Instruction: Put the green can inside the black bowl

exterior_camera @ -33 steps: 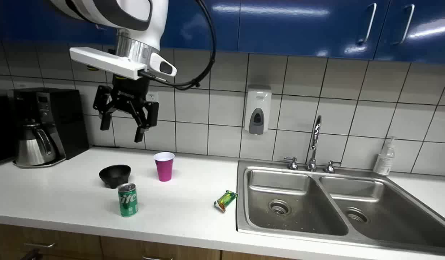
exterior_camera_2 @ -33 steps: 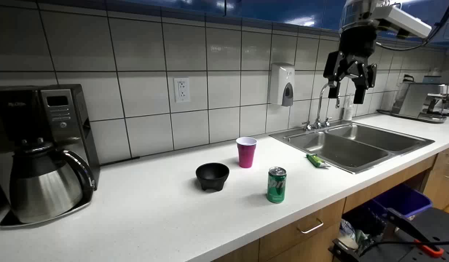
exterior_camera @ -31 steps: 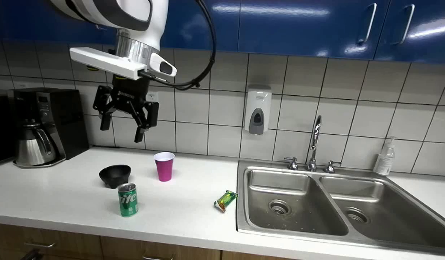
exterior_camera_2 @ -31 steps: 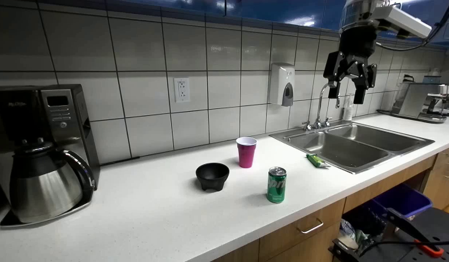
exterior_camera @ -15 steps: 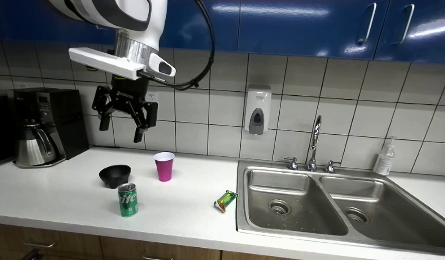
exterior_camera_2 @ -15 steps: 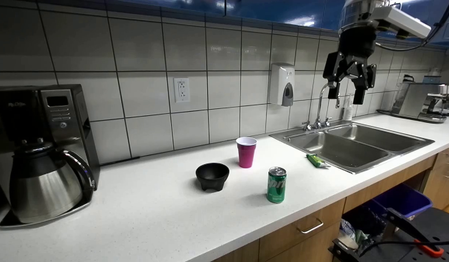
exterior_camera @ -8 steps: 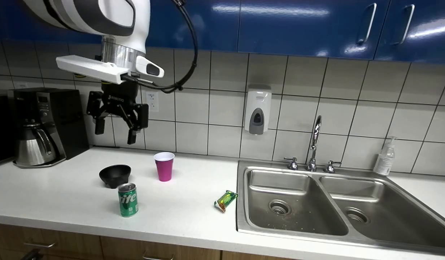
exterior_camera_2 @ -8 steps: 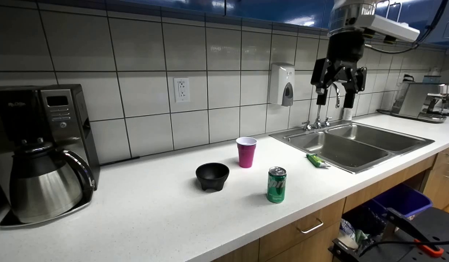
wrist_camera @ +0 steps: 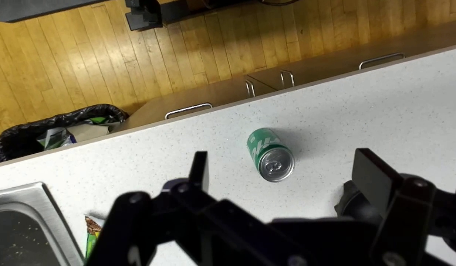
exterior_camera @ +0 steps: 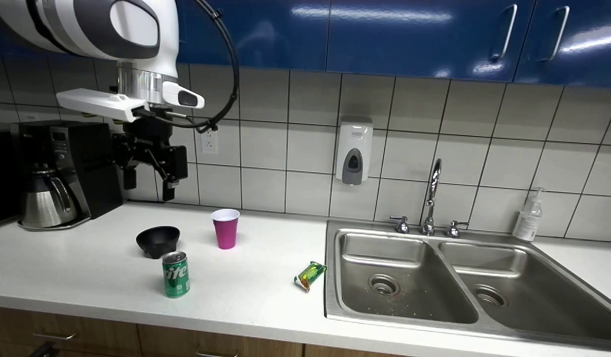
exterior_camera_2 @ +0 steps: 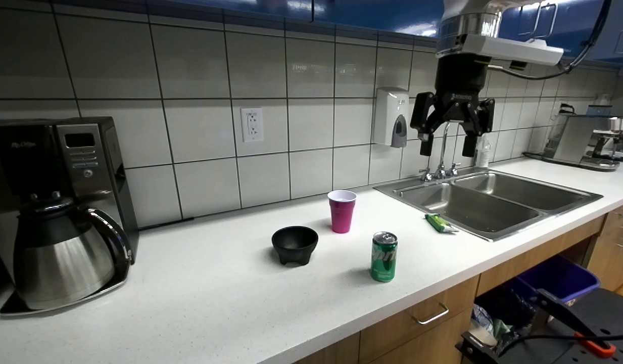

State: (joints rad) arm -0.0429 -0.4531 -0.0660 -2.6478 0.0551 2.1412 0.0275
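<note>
The green can (exterior_camera: 176,278) stands upright on the white counter near its front edge; it also shows in an exterior view (exterior_camera_2: 383,260) and in the wrist view (wrist_camera: 264,145). The black bowl (exterior_camera: 158,243) sits close behind the can, upright and empty inside (exterior_camera_2: 294,245). In the wrist view the bowl (wrist_camera: 355,207) is partly hidden behind the right finger. My gripper (exterior_camera: 149,185) is open and empty, high above the counter, in both exterior views (exterior_camera_2: 447,147). In the wrist view the can appears between the spread fingertips (wrist_camera: 282,159), well below them and untouched.
A pink cup (exterior_camera_2: 341,215) stands near the bowl. A green-yellow packet (exterior_camera: 310,275) lies beside the sink (exterior_camera: 332,277). A coffee maker (exterior_camera_2: 86,167) with a steel jug stands at the counter's end. A soap dispenser (exterior_camera: 354,151) hangs on the tiled wall.
My arm and open gripper were nearly still, then moved left and a little lower in both exterior views, with a slight turn of the wrist. The can, bowl, cup and packet have not moved.
</note>
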